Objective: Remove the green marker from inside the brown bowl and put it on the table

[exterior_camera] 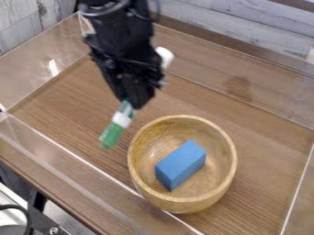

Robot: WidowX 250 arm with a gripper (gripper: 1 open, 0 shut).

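Gripper [127, 101] clamped on the green marker [116, 128], near its upper part; the marker hangs below the fingertips, tilted, green cap lowest, outside the brown bowl [139, 173]; the bowl sits beside and below the gripper in the view, with the blue block [182, 165] inside it. Under and around the gripper lies the table [61, 108]; the acrylic wall runs off beyond its lower left in the view.

Step in hand, as judged: carry clear of the rim, then set down. Advice: move a little further from the bowl before lowering, since the cap hangs near the rim side; keep short of the wall; descend slowly, as the cap end should touch first and could pivot the barrel in the grip; let the marker lean toward flat; open only at low height, so that it does not roll; then lift straight up.
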